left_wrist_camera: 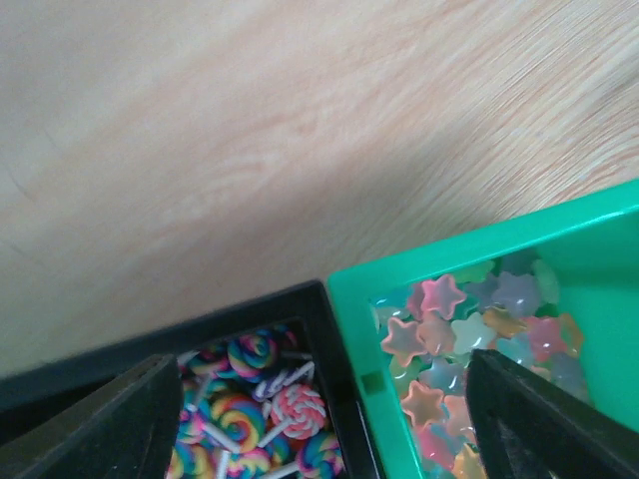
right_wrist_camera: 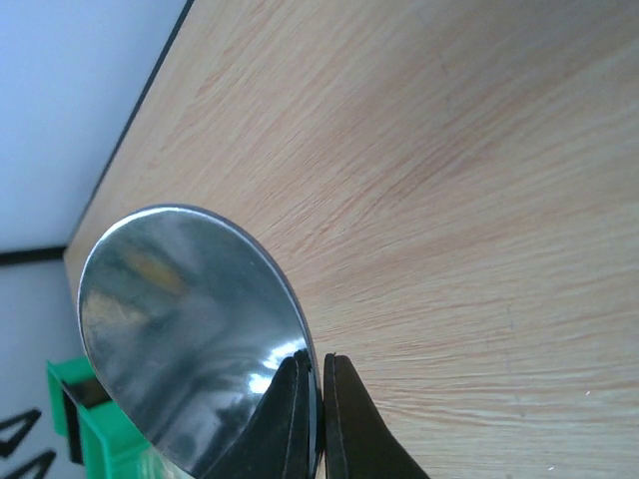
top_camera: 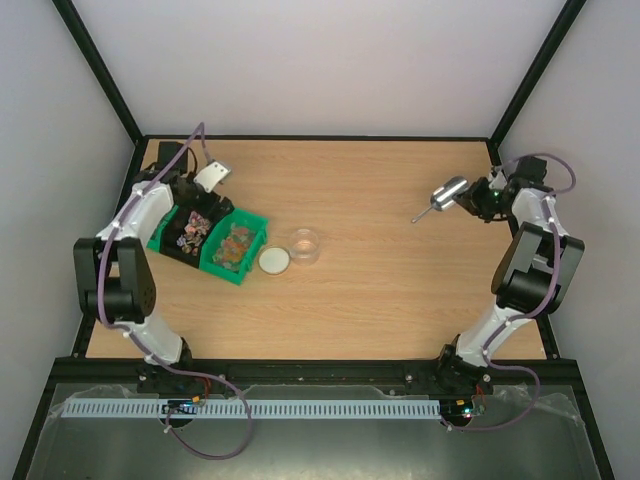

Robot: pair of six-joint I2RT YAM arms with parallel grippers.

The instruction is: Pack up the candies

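Glossy candies, shiny metal scoop, wooden table

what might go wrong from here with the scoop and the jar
The right gripper pinches the scoop only at its thin rim; it may twist or slip when pushed into the candies.
The jar stands unheld and looks small; tipping candies in could spill them or knock it over.
The left gripper hangs open over the wall between the black bin and the green bin; lowering could strike it.
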